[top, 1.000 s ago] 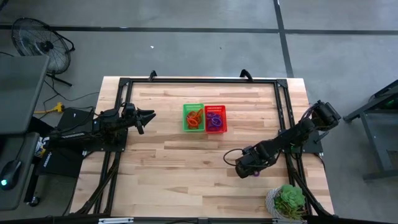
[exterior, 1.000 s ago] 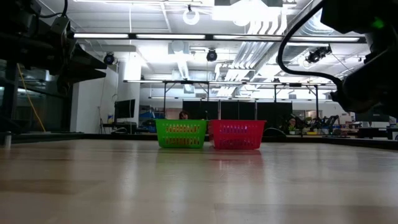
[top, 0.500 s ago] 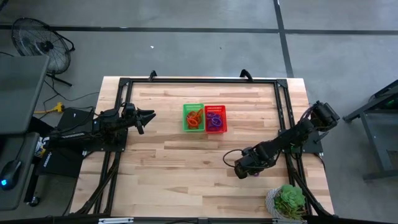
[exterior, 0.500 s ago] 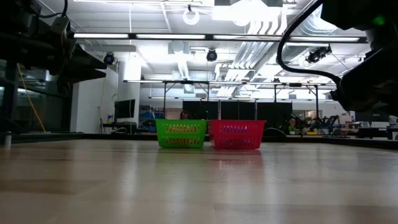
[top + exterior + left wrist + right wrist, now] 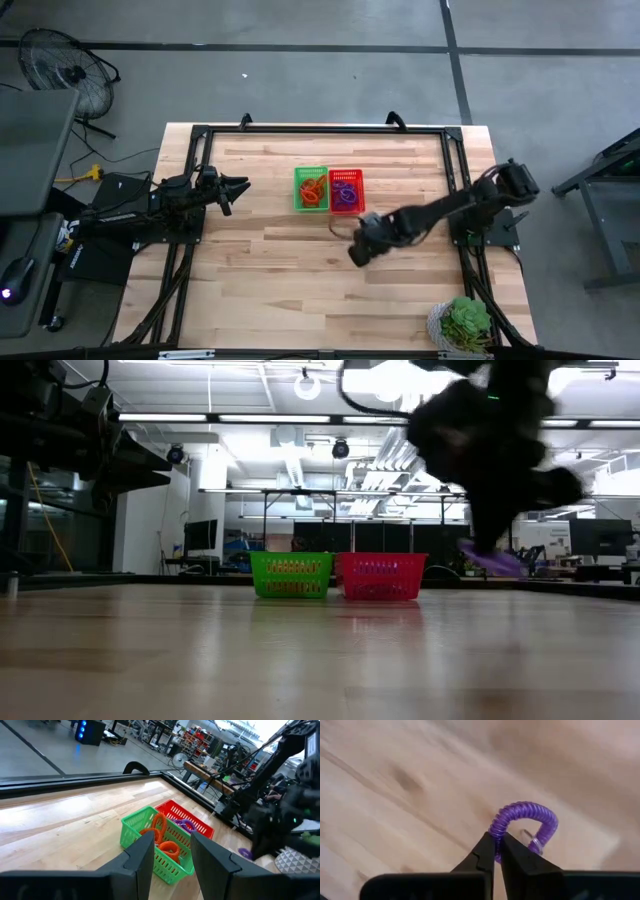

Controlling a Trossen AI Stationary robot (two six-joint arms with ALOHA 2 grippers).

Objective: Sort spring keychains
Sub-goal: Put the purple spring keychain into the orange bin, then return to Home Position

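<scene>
Wooden table fills the middle of the overhead view, ringed by a black frame. Two dark arms reach over it. One left arm waits at the table's left edge, its left gripper raised off the wood with its two fingers set apart and holding nothing. One right arm stretches in from the right side, and its right gripper hangs over the wood just in front of the baskets.

Two small mesh baskets stand side by side, touching, near the far middle of the table: one green basket on the left and one red basket on the right. Orange keychains lie coiled in the green one and purple keychains in the red one; how many sit in each cannot be told.

One purple keychain is pinched between the right gripper's closed fingertips, lifted clear of the table. It arches up from the tips as a coiled loop, with a small metal ring hanging at its side.

One potted plant sits at the near right corner.
</scene>
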